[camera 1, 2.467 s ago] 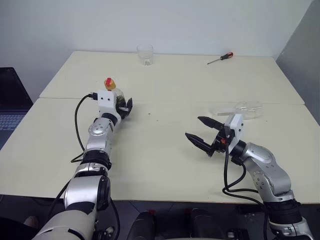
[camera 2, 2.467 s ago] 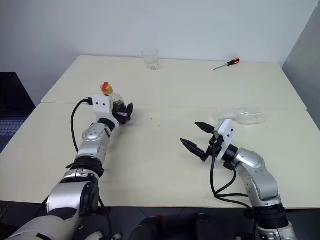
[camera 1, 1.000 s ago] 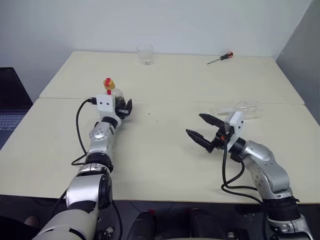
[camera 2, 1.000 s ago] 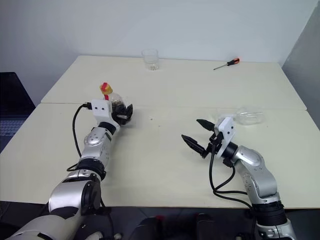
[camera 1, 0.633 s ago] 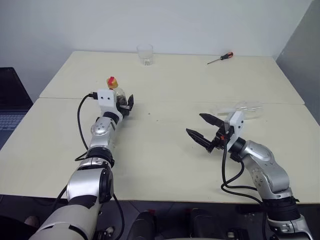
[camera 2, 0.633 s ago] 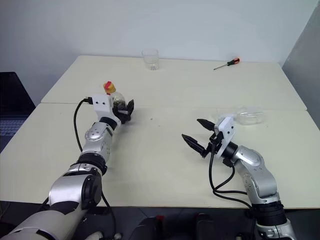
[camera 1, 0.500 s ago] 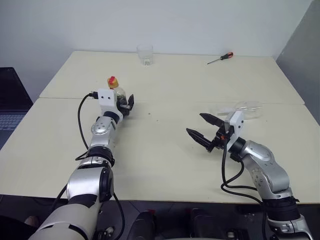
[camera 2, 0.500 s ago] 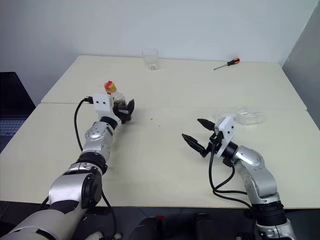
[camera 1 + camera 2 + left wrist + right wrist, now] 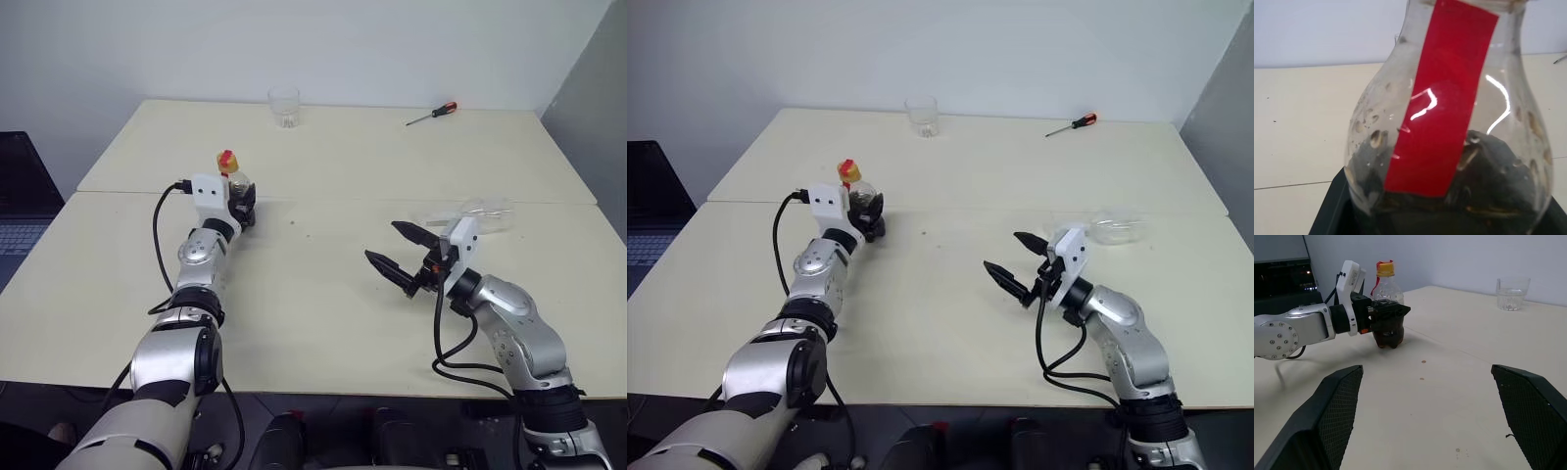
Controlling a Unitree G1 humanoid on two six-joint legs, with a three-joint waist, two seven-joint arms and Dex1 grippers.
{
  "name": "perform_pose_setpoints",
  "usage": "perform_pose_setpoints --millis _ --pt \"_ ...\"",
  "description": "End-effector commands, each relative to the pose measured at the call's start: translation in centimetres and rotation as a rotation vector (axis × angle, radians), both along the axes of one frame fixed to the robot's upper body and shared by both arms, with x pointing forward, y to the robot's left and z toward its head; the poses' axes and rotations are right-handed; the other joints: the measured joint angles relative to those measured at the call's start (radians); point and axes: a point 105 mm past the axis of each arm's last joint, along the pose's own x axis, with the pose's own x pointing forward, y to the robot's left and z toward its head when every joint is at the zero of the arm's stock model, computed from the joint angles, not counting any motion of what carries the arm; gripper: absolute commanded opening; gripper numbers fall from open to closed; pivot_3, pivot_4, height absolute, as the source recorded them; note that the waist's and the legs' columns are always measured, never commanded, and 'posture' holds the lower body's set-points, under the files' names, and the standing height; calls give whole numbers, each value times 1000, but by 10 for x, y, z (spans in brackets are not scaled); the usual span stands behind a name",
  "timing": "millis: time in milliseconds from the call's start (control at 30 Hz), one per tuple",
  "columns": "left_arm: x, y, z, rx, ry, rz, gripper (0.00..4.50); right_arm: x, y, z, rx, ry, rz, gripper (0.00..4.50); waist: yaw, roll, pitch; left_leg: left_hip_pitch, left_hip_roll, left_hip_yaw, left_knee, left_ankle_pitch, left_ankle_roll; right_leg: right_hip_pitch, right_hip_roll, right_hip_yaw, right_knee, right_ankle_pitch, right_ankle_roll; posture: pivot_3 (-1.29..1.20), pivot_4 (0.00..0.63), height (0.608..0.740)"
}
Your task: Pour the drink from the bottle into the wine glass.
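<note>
The bottle (image 9: 1387, 308) is clear with a yellow cap, a red strip and dark brown drink (image 9: 1488, 181) inside. The tabletop (image 9: 333, 157) is pale cream; the screwdriver (image 9: 432, 114) has a red and black handle.

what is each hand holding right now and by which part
The left hand is closed around the lower body of the bottle, which stands upright on the table. The right hand is open and holds nothing.
</note>
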Motion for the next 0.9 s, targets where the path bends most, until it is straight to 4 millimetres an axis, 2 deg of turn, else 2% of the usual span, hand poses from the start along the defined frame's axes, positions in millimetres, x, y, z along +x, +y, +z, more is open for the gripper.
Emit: perform_pose_setpoints --millis 33,267,367,533,700,900 --pt "1 0 20 13 -69 -15 2170 0 1 11 6 -52 1 4500 0 0 0 0 0 0 0 0 0 0 0 0 0 0 0 0 150 740" --pt "-7 -36 22 71 -69 -266 2049 2 5 21 -38 -83 19 4500 -1 0 0 0 0 0 0 0 0 0 1 0 0 0 0 0 150 740" --pt "-25 -62 25 144 -80 -468 2049 1 16 38 -39 -117 84 4500 -3 1 0 0 0 0 0 0 0 -1 1 1 0 0 0 0 150 740" --pt "-60 -93 34 176 -63 -705 2049 0 40 67 -29 -168 195 4500 -7 1 1 -1 2 -1 0 0 0 -1 0 2 0 0 0 0 150 740" --pt "-78 -113 42 160 -40 -818 2049 5 53 81 -18 -177 253 4500 -4 1 1 0 2 -2 0 0 0 -1 0 2 1 0 -1 0 150 740" --pt "-84 -128 46 101 -13 -874 2049 15 58 85 -3 -147 267 4500 -3 1 1 0 1 -1 1 0 0 -1 0 2 1 0 0 0 150 740"
